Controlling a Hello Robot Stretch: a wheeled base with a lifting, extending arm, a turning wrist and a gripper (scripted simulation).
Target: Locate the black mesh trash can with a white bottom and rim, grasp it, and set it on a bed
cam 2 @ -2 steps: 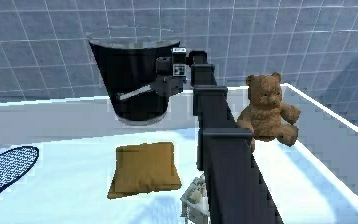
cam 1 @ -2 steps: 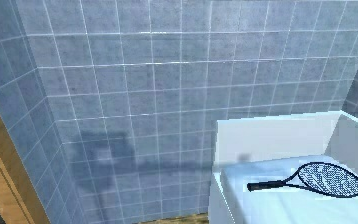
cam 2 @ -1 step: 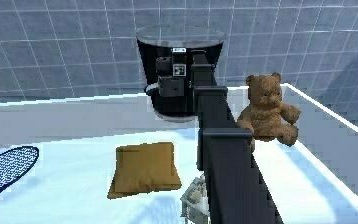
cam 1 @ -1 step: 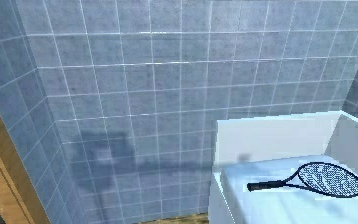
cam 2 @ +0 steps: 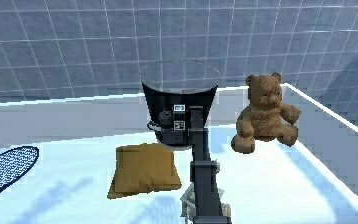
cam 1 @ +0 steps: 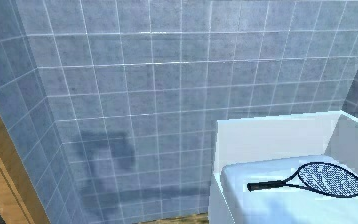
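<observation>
The end effector [cam 2: 160, 122] is showing in the arm side view at the far end of the arm [cam 2: 206, 172], just left of two white marker squares [cam 2: 180, 110]. It is sitting in front of the lower part of the trash can [cam 2: 182, 82]. Whether it is grasping the can or gripping nothing cannot be told, since the can is filling the space right behind the fingers.

The can is standing upright, with dark sides and a pale rim. It is appearing over the far part of the bed [cam 2: 67, 101], roughly mid-width and close to the far rail. Its base is being covered by the end effector and arm, so it is unclear whether it is resting on the mattress or hanging just above it.

Nearer the camera and left of the arm, a tan pillow [cam 2: 144, 170] is lying flat on the pale blue sheet. To the can's right a brown teddy bear [cam 2: 265, 112] is sitting upright, near the can but apart from it. At the left edge a dark racket [cam 2: 9, 168] is lying on the sheet, well apart from the can.

Blue tiled wall [cam 2: 77, 40] is running behind the bed. In the forward view the same racket [cam 1: 322, 180] is lying on the bed [cam 1: 277, 135] at the lower right — more blue tiles [cam 1: 137, 90] are covering the wall ahead.
</observation>
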